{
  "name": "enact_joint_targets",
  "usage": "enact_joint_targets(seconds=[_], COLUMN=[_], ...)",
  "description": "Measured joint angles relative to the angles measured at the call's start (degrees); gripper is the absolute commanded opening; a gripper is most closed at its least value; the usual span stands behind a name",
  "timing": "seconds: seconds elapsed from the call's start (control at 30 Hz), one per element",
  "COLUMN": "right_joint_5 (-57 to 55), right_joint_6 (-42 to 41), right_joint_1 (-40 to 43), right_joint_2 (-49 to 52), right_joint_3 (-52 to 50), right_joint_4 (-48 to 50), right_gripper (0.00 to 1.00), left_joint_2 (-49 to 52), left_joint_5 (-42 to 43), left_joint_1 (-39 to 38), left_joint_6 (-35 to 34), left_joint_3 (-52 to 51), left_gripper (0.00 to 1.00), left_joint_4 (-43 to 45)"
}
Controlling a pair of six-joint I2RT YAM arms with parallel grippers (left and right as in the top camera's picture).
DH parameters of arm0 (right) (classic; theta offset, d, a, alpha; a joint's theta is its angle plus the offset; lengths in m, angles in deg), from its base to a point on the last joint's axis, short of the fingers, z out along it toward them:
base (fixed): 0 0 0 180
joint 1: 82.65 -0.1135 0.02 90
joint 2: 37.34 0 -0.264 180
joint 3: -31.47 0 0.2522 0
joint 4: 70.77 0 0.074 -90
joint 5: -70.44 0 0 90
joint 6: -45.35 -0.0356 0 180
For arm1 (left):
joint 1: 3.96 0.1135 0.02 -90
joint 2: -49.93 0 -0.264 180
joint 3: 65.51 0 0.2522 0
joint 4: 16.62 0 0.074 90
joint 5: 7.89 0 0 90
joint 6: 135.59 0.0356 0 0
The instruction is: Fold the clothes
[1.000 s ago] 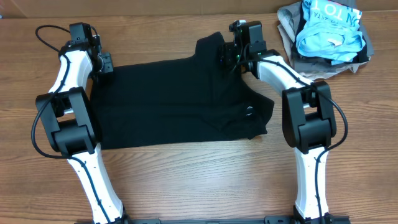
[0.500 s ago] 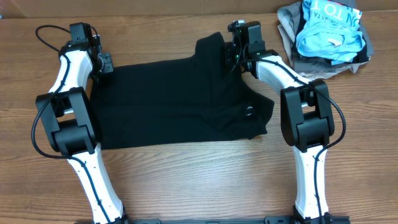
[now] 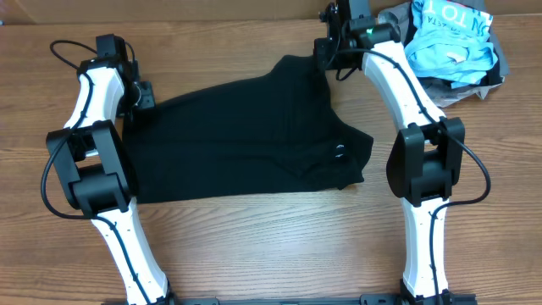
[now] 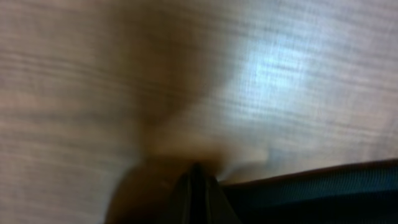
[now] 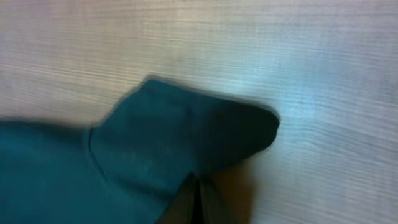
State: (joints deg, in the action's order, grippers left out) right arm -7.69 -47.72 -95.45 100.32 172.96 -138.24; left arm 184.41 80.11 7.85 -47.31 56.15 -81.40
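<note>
The left jaws were pressed together, and in the blurred left wrist view a dark hem of the black T-shirt [image 4: 311, 186] ran right up to them, so we judged them clamped on the cloth at its far left corner. The right jaws were likewise closed. The right wrist view showed them pinching the sleeve [image 5: 186, 137] just below its rounded tip, with the desk [image 5: 323, 74] bare beyond it.

From overhead, the black T-shirt [image 3: 246, 140] lay crosswise between the two arms. Its far edge was drawn into a slanting line from the left grip up to the right one, which sat nearer the back of the desk [image 3: 254, 246]. The rest of the cloth lay flat on the wood. Only the end near the right arm was rumpled, around the small white tag mark [image 3: 340, 152].

We saw one finished fold. The shirt's near side was already folded in over the rest, so we took the task to be partway through, with both far corners gripped and the second fold under way. By our reckoning, the far edge had yet to be carried over to the near edge, and the shirt then had to be doubled again into a compact shape.

At the far right corner the light blue garment [image 3: 449, 47] and the grey-tan garment [image 3: 391, 38] lay heaped together, well apart from the shirt.
</note>
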Motion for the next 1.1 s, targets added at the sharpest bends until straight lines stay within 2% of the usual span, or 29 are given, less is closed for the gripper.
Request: enact_joint_targets(seconds=[0.23,0.27,0.3,0.37,0.4,0.5,0.63,0.8,1.1], right_joint_5=[1.2,1.3,1.4,1.4,1.4,1.4,1.3,1.0,0.2], right_joint_6=[0.3,0.3,0.3,0.6,0.6,1.2,1.2,1.3,8.5], right_joint_1=[-0.4,-0.5,-0.5,-0.5,-0.5,-0.3,0.0,0.4,-3.5], right_joint_2=[0.0,0.0,0.0,0.0,0.0,0.0,0.0,0.0,1.5], right_joint_3=[1.5,1.4,1.0,0.0,-0.5,-1.0,-1.0,-1.0,-1.0], right_joint_4=[-20.0,-21.9,-22.8,-23.9,-23.9,-23.0,-14.9,-4.3,-1.3], right_gripper=[0.04,0.14,0.35,0.54,0.61,0.71,0.7,0.58,0.57], left_joint_2=[-0.9,-1.0,-1.0,-1.0,-1.0,-1.0,-1.0,-1.0,-1.0], left_joint_5=[-0.4,-0.4,-0.4,-0.4,-0.5,-0.6,-0.8,-0.8,-0.8], left_joint_1=[-0.2,-0.2,-0.2,-0.2,-0.2,-0.2,-0.2,-0.2,-0.2], left_joint_6=[0.0,0.0,0.0,0.2,0.3,0.5,0.6,0.7,0.7], left_joint_3=[-0.6,-0.7,-0.7,-0.7,-0.7,-0.7,-0.7,-0.7,-0.7], left_gripper=[0.04,0.04,0.04,0.04,0.04,0.04,0.04,0.04,0.04], left_joint_4=[-8.7,-9.3,-9.5,-9.5,-9.4,-9.2,-8.3,-7.1,-6.8])
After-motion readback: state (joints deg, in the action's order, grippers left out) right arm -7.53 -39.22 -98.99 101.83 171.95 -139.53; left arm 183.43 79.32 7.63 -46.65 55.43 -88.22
